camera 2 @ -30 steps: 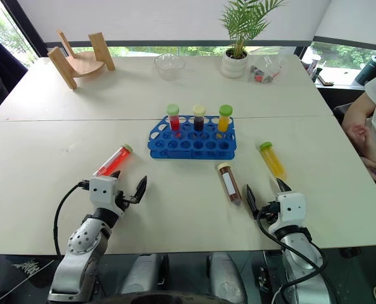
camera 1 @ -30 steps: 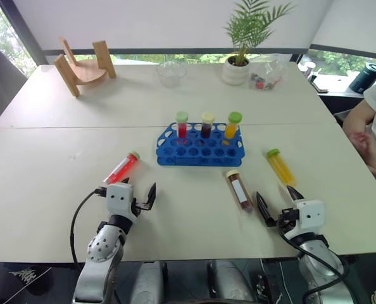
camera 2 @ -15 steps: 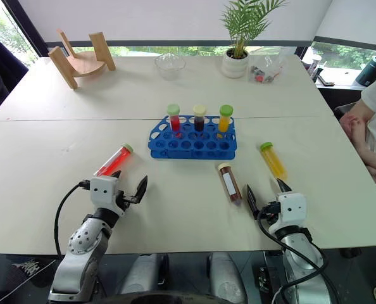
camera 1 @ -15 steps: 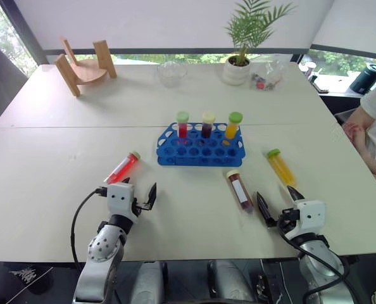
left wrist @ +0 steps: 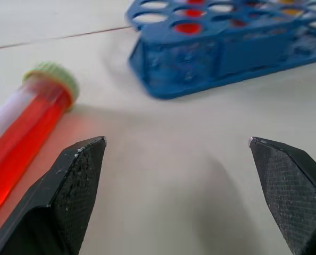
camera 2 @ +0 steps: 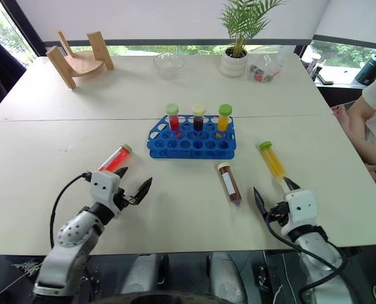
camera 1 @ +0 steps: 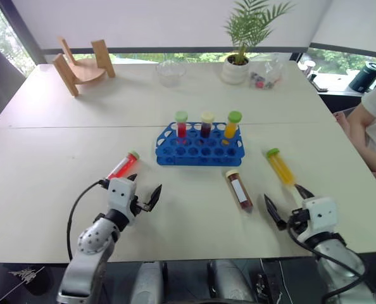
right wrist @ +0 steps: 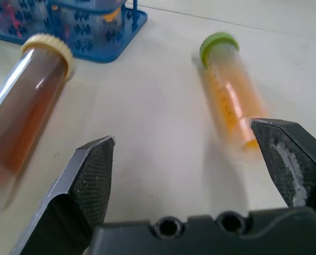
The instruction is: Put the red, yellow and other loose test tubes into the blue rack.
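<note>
Left wrist view: ribbed-cap red tube point(left wrist: 25, 125) (glossy, lying flat) beside gridded blue rack point(left wrist: 222, 45); both tools wide, empty.

A pale table point(camera 1: 61, 158), crossed by a seam from side to side, stands before a white wall and a strip of window with greenery outside, its far edge carrying a wooden stand point(camera 1: 83, 65), a glass bowl point(camera 1: 171, 72) and a potted palm point(camera 1: 241, 44).

The red tube point(left wrist: 25, 125) lies on the table point(left wrist: 174, 175) just beyond one finger point(left wrist: 67, 196); the rack point(left wrist: 222, 48) stands farther ahead, between both spread fingers.
</note>
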Available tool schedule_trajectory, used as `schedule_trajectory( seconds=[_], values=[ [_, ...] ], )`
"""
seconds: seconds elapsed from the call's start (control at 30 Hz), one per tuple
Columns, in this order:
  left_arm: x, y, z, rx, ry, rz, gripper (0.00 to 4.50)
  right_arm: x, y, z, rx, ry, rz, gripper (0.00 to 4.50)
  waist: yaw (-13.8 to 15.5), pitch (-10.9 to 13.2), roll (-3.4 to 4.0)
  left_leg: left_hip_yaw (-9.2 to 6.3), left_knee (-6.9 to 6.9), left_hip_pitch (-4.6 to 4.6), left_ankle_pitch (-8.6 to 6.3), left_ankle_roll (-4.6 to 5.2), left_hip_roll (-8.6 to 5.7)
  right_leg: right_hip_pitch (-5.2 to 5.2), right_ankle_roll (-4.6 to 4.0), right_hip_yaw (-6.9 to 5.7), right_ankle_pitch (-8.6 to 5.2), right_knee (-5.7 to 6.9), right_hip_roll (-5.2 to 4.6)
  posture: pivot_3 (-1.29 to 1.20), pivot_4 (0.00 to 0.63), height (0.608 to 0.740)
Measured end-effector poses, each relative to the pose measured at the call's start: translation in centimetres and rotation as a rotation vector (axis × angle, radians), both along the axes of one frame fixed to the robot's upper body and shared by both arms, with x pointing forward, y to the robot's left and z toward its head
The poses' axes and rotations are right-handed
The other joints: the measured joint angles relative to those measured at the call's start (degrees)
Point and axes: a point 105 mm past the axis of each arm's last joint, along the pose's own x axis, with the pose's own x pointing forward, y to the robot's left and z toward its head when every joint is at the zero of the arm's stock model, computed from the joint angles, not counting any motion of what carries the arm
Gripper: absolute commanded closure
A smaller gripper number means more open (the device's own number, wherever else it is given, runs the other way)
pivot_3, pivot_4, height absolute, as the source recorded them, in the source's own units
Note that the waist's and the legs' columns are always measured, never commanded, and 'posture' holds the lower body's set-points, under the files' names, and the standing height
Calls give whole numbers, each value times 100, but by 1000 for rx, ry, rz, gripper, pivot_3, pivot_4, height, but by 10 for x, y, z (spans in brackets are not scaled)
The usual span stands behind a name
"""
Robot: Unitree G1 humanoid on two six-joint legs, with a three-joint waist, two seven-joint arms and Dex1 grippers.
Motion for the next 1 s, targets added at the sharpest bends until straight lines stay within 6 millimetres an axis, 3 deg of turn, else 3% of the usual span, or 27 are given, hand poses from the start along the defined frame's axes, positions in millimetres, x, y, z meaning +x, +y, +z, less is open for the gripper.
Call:
schedule_trajectory(
  seconds=[0.13,0.33,0.4,0.47,0.67,0.73,1.0],
  values=[
    [-9,4,30,48,67,-255,70,17,-5,38,-61,54,38,0,0,3,5,-1,1,3,1,1,1,-1,-3,-1,2,4,0,0,150,740],
    [-8,15,96,120,76,-557,70,44,4,81,-67,364,180,0,3,29,4,4,9,-5,1,2,-3,-6,-3,-3,2,1,0,0,150,740],
    [-9,16,125,149,47,-654,70,55,4,110,-49,449,199,0,-7,76,8,6,4,-14,3,5,-2,-20,-9,-3,7,-7,-1,0,150,740],
    [-13,15,138,152,32,-726,70,63,2,123,-24,523,171,0,-13,75,6,8,-9,-9,-3,14,-1,-18,-8,-3,6,-10,-1,0,150,740],
    [-16,10,138,158,65,-831,70,81,-4,92,13,807,73,0,-7,85,-2,6,-16,-70,-17,36,-3,-77,27,-7,2,-2,3,0,150,740],
    [-15,8,138,173,59,-843,70,89,-4,88,13,847,51,0,-8,85,-2,7,-4,-114,-14,32,-3,-124,30,-7,4,14,2,0,150,740],
    [-16,4,133,187,43,-836,70,111,-11,62,-20,936,-10,0,-14,87,1,10,2,-117,-11,28,-3,-130,31,-7,5,24,2,0,150,740]
  ],
)
